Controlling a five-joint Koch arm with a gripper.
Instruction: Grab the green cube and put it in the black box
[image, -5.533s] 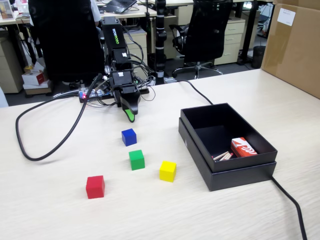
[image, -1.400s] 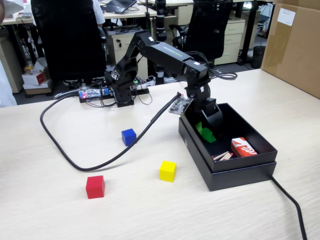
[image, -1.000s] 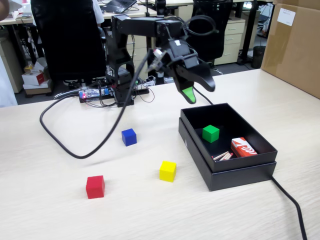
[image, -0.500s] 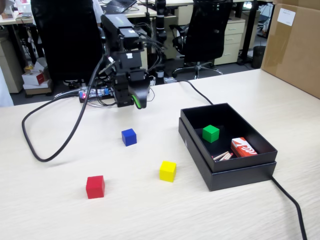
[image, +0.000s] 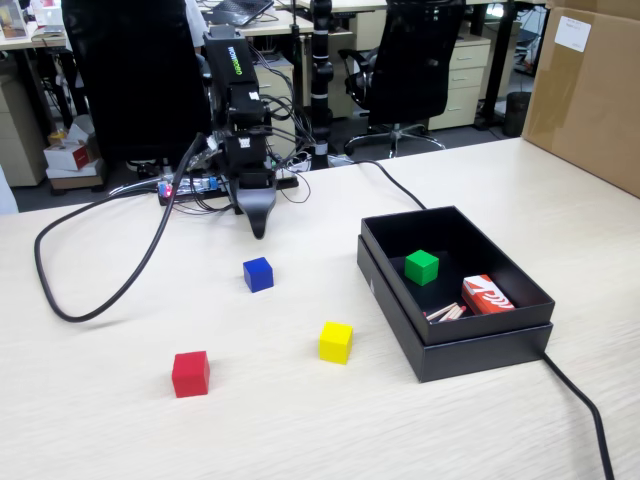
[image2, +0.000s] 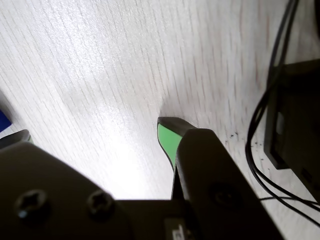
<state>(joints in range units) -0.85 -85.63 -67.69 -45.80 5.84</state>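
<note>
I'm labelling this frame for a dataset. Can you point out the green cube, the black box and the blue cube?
green cube (image: 421, 267), fixed view, on its front face.
black box (image: 470, 351), fixed view, on its near outer wall.
blue cube (image: 258, 274), fixed view, on its front face.

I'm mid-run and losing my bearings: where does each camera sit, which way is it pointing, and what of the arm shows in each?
Fixed view: stands off the table's front, looking across it at the whole arm, the green cube inside the black box and the blue cube.
Wrist view: rides the gripper, looking down at the table; both fingers, the gripper body and part of the dark base with cables show.
Shared: gripper, tabletop, cables.
</note>
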